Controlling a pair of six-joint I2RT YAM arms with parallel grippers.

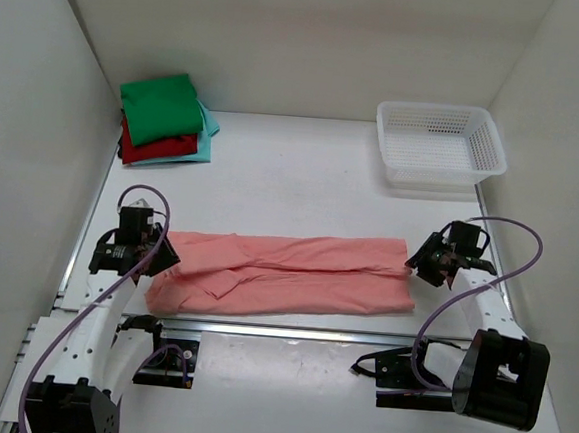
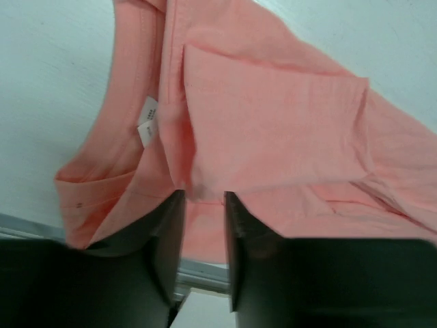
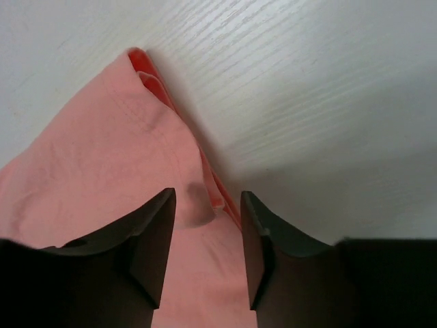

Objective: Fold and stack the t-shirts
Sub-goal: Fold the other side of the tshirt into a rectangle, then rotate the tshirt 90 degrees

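The salmon-pink t-shirt [image 1: 285, 274] lies folded into a long band across the near part of the table. My left gripper [image 1: 161, 252] is at its collar end, where a white label [image 2: 147, 123] shows. Its jaws [image 2: 205, 195] stand slightly apart just over the cloth, clamping nothing. My right gripper [image 1: 414, 264] is at the band's right end. It [image 3: 208, 195] is open too, with the shirt's folded hem edge [image 3: 218, 195] lying loose between the fingers. Folded green [image 1: 161, 108], red [image 1: 159, 148] and light teal [image 1: 208, 135] t-shirts are stacked at the back left.
A white mesh basket [image 1: 441, 143] stands at the back right. A metal rail [image 1: 291, 330] runs along the table's near edge, just below the shirt. White walls close in the left, right and back sides.
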